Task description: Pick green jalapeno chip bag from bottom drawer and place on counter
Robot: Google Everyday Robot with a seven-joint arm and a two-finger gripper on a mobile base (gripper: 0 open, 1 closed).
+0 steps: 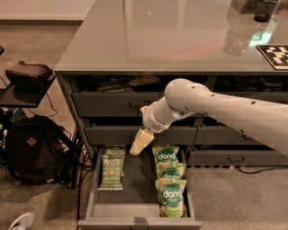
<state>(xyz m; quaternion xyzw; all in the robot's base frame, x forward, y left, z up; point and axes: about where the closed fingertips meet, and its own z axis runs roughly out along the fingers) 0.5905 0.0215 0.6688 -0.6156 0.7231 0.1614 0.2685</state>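
The bottom drawer (137,211) is pulled open below the counter (171,40). Two flat pale-green jalapeno chip bags (111,167) lie overlapping along its left side. Three puffier green-and-orange "dang" bags (170,177) lie in a column on its right side. My gripper (140,143) hangs on the white arm above the drawer's back middle, between the two groups, to the right of and above the jalapeno bags. It holds nothing that I can see.
Shallower grey drawers (117,104) with bar handles sit above the open one. A black backpack (31,150) and cables lie on the carpet at left. A dark stool (27,76) stands beside it. A cup (265,10) and a checkered board (275,55) are on the counter's far right.
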